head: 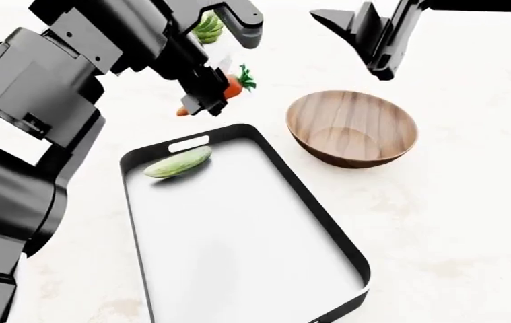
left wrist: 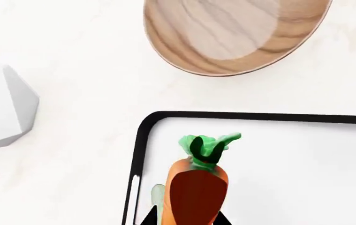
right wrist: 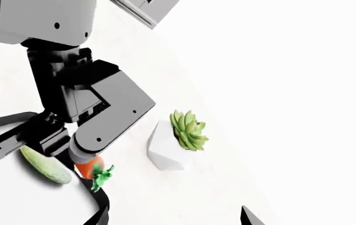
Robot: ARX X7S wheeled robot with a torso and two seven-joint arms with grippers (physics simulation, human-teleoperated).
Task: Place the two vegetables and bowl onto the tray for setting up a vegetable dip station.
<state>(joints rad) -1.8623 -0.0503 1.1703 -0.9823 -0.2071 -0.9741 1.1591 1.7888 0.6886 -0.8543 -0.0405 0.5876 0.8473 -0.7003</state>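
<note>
My left gripper point(head: 206, 94) is shut on the orange carrot point(head: 230, 86), holding it in the air over the far end of the black-rimmed tray point(head: 311, 202). In the left wrist view the carrot point(left wrist: 196, 187) sits between the jaws of the left gripper point(left wrist: 187, 219), leafy top pointing away, above the tray's corner point(left wrist: 141, 140). The light-green cucumber point(head: 178, 162) lies on the tray floor near the handle slot. To the right of the tray, the wooden bowl point(head: 352, 128) rests on the table. My right gripper point(head: 363, 40) hangs open and empty, high beyond the bowl.
A green succulent point(right wrist: 187, 129) in a white faceted pot point(right wrist: 168, 145) stands on the white table just beyond the tray's far end, close behind the left gripper. The pot's side point(left wrist: 3, 108) shows in the left wrist view.
</note>
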